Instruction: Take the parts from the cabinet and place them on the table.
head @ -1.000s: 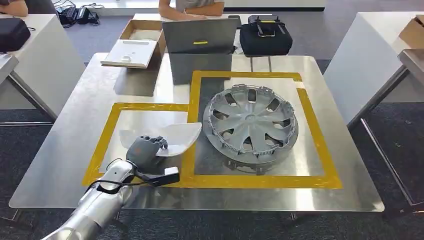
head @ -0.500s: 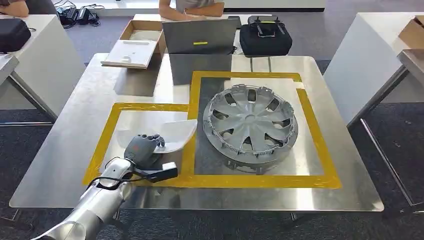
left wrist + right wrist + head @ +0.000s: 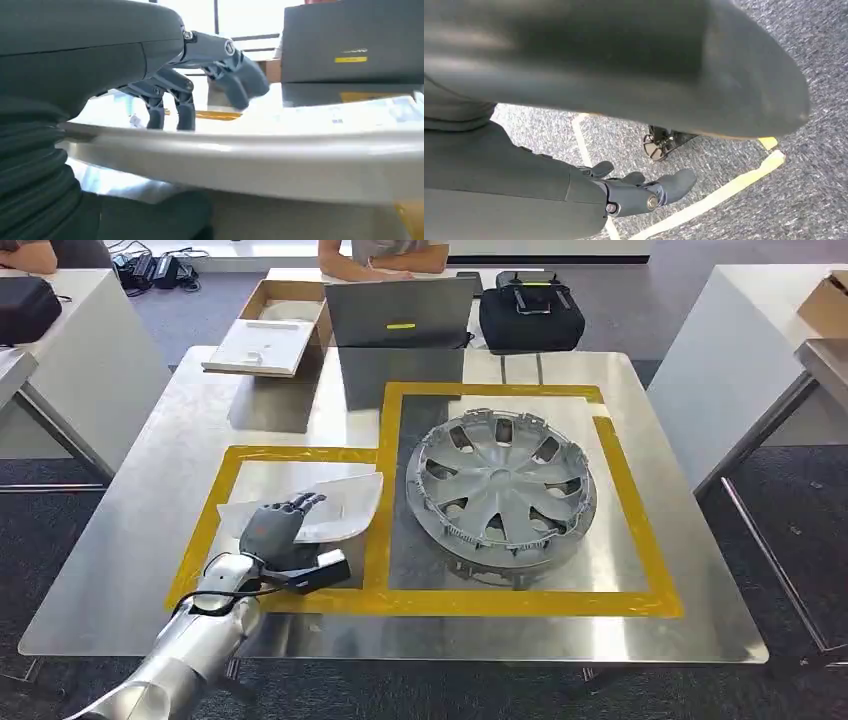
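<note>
A white curved panel part (image 3: 340,502) lies inside the left yellow-taped frame (image 3: 215,505) on the steel table (image 3: 140,530). My left hand (image 3: 275,528) holds its near edge. In the left wrist view the fingers (image 3: 185,107) reach over the part's rim (image 3: 275,150), two of them touching its top, and the thumb lies beneath. A silver hubcap (image 3: 500,485) sits in the larger right frame, apart from the hand. My right hand (image 3: 634,192) hangs over grey carpet with its fingers loosely apart and nothing in it.
At the table's far edge stand a grey laptop (image 3: 400,315), an open cardboard box (image 3: 270,330) and a black bag (image 3: 530,310). A person (image 3: 385,255) sits behind them. White tables flank it at the left (image 3: 70,350) and right (image 3: 740,340).
My left hand has drawn the white part leftward, away from the hubcap and further into the left frame. Its fingers have straightened out over the part.
</note>
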Robot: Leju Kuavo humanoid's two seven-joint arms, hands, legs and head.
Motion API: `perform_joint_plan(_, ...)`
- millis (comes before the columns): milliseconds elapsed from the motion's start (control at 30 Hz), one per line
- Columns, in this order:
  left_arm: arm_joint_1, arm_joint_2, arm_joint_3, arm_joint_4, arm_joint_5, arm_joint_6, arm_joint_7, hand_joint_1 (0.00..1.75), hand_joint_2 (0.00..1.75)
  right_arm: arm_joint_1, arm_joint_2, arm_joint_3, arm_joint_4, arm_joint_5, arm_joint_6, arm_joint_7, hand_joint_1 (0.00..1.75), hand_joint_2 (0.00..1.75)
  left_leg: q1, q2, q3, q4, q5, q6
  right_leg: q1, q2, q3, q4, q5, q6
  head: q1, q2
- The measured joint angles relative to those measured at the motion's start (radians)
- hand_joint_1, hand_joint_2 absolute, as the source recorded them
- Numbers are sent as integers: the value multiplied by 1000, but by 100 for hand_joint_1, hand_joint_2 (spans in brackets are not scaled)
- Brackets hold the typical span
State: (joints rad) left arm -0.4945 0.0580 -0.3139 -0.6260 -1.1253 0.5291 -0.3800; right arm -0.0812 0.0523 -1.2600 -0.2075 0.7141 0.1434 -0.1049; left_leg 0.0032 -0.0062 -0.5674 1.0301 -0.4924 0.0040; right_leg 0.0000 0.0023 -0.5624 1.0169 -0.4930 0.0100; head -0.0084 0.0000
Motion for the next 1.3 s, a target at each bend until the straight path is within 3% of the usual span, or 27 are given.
perform_joint_plan(267,12,-4,39,-23,10,0,-1,0,0,0,0,-2,0,-5,-11,3,0,0,0,0,0,0,0,0,0,0,0,0,0,0,0,0)
perform_joint_plan(367,39,-13,73,-71,133,-62,-70,0,0,0,0,-6,0,-11,-15,2,0,0,0,0,0,0,0,0,0,0,0,0,0,0,0,0)
perform_joint_plan(400,48,-18,85,-92,219,-126,-111,0,0,0,0,-7,0,-14,-15,1,0,0,0,0,0,0,0,0,0,0,0,0,0,0,0,0)
perform_joint_plan(467,80,-27,125,-169,458,-345,-186,0,0,1,0,-9,0,-20,-16,0,0,0,0,0,0,0,0,0,0,1,0,0,0,0,0,0)
perform_joint_plan(533,126,-40,168,-268,730,-608,-209,0,0,2,0,-11,0,-24,-21,3,0,0,0,1,0,0,0,0,0,1,-1,0,0,0,0,0)
perform_joint_plan(567,147,-42,185,-318,830,-699,-209,0,0,3,0,-15,0,-24,-23,3,0,0,0,1,-1,0,-1,0,0,1,-1,0,-1,0,0,0)
perform_joint_plan(667,216,-45,208,-461,1009,-839,-214,0,0,6,0,-24,0,-23,-29,3,0,0,0,1,-1,0,-1,0,0,1,-1,0,-1,0,0,0)
perform_joint_plan(833,335,-44,220,-682,1173,-909,-233,0,0,11,0,-26,0,-22,-27,1,0,0,0,0,-1,0,-1,-1,0,1,-1,0,-2,-1,0,0)
perform_joint_plan(967,394,-41,220,-809,1200,-908,-230,0,0,11,0,-26,0,-14,-21,-1,0,0,0,0,-1,-1,-1,-1,0,1,-1,0,-2,-1,0,0)
perform_joint_plan(1067,420,-40,225,-868,1203,-887,-220,0,0,11,0,-26,0,-5,-12,-2,0,0,0,0,-1,-1,-1,-1,0,1,-1,0,-2,-1,0,0)
perform_joint_plan(1300,459,-35,248,-928,1197,-858,-210,0,0,10,0,-26,0,1,-12,-2,0,0,-11,0,-1,3,-5,10,-12,0,1,-5,1,12,0,0)
